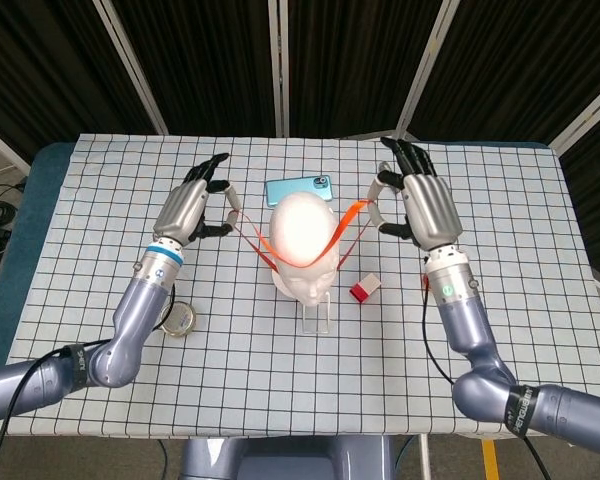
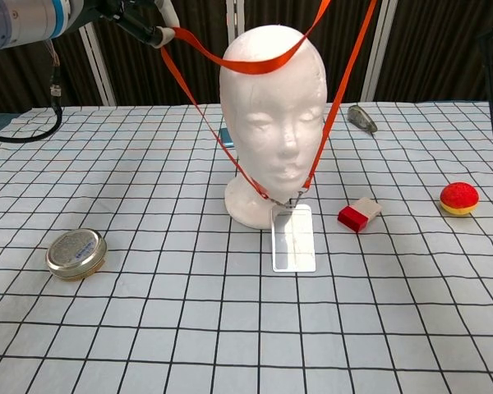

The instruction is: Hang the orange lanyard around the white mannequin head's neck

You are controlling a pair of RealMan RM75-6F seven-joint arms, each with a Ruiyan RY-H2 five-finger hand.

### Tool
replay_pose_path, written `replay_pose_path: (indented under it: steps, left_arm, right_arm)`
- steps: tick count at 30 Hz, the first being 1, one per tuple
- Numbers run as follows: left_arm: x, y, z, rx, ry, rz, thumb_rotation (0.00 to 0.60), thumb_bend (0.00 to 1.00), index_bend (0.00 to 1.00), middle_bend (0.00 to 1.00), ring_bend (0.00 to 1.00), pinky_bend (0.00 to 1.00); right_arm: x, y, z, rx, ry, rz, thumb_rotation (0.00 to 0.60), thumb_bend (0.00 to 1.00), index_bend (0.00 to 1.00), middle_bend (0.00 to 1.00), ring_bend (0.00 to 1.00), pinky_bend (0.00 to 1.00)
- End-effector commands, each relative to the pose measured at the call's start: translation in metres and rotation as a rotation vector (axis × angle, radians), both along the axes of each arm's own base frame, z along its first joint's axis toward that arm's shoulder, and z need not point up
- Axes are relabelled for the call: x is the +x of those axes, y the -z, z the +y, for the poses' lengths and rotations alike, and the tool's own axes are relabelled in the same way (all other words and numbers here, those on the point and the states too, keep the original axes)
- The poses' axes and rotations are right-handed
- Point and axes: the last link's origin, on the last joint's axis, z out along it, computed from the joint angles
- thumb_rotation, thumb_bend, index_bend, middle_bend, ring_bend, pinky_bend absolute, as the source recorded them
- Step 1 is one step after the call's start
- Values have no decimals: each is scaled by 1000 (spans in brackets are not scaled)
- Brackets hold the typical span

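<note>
The white mannequin head point(image 1: 304, 243) point(image 2: 273, 107) stands at the table's middle. The orange lanyard point(image 1: 332, 232) point(image 2: 255, 61) is stretched wide between both hands, its loop hanging in front of the forehead and its straps running down past the face. Its clear badge holder point(image 1: 317, 312) point(image 2: 292, 237) hangs in front of the neck base, its lower end on the cloth. My left hand point(image 1: 192, 208) point(image 2: 140, 16) pinches the strap to the left of the head. My right hand point(image 1: 420, 205) holds the strap on the other side; the chest view cuts it off.
A blue phone point(image 1: 299, 188) lies behind the head. A round tin point(image 1: 180, 320) point(image 2: 76, 253) sits front left. A red-and-white block point(image 1: 363, 288) point(image 2: 359, 213) and a red-yellow ball point(image 2: 459, 197) lie to the right. A dark grey object point(image 2: 361, 116) rests at the back.
</note>
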Motion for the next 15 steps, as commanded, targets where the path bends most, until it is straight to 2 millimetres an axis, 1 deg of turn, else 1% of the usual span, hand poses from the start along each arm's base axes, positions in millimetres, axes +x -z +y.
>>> replay_pose_path:
  steps: [1,5,8,12,15]
  left_arm:
    - [3,-2,11,-1,-24,-25,600,554,710,0,0,0]
    - [-3,-6,23,4,-59,-57,600,555,706,0,0,0]
    - [-9,-6,28,0,-77,-59,600,554,692,0,0,0]
    - [-16,-1,34,-43,-117,-83,600,554,672,0,0,0]
    - [-20,3,39,-49,-139,-66,600,560,656,0,0,0]
  right_arm:
    - [7,-5,-16,7,30,-59,600,438,781,84,0,0]
    - [7,-11,-28,15,60,-123,600,438,782,86,0,0]
    - [5,-10,-34,18,79,-117,600,438,782,86,0,0]
    - [0,0,-45,19,113,-49,600,438,782,86,0,0]
    - [-5,9,-55,13,142,-7,600,438,782,86,0,0]
